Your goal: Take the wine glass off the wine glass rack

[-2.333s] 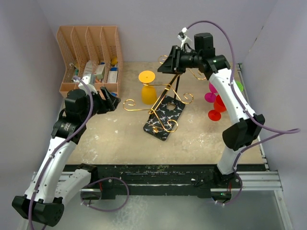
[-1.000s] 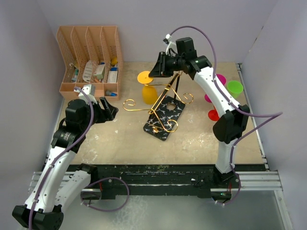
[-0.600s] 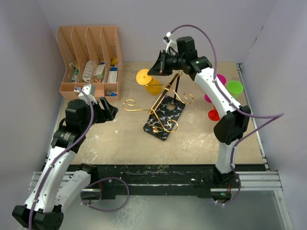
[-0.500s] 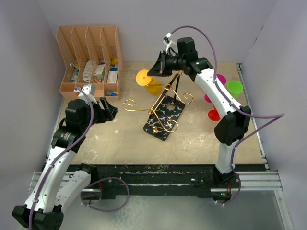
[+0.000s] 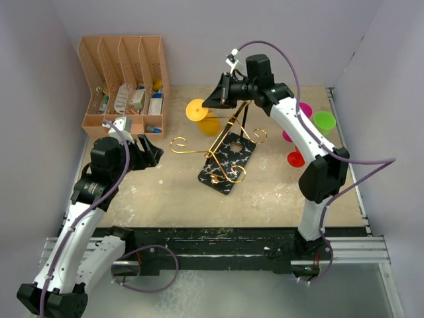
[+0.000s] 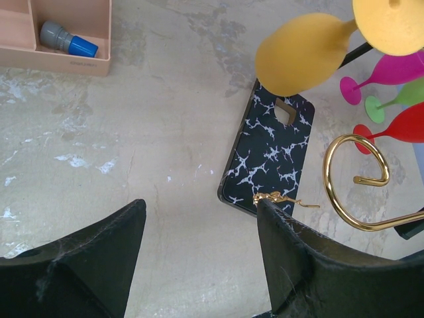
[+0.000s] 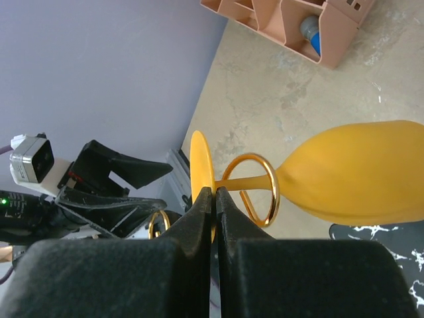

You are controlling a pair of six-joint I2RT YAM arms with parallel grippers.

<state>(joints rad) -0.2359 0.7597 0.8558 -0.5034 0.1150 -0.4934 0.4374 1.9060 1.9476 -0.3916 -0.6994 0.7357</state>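
Observation:
The yellow wine glass (image 5: 198, 110) hangs foot-up on the gold wine glass rack (image 5: 227, 162). In the right wrist view its stem passes through a gold curl (image 7: 252, 189), with the bowl (image 7: 358, 173) beyond. My right gripper (image 5: 213, 103) is shut on the rim of the glass's round foot (image 7: 200, 162), and the fingers (image 7: 213, 196) pinch it edge-on. Left of the rack, my left gripper (image 5: 151, 147) hovers open over bare table with nothing between its fingers. In the left wrist view it (image 6: 200, 204) points at the rack's black marbled base (image 6: 271, 156) and the yellow bowl (image 6: 301, 45).
A peach file organiser (image 5: 122, 79) holding small bottles stands at the back left. Pink, green and red plastic glasses (image 5: 301, 136) stand at the right edge, behind my right arm. Low gold curls (image 5: 177, 144) reach out left of the rack base.
My right gripper has shut on the foot of the yellow glass, and the glass has tilted and shifted slightly in the curl. The left arm has moved slightly down and sideways.

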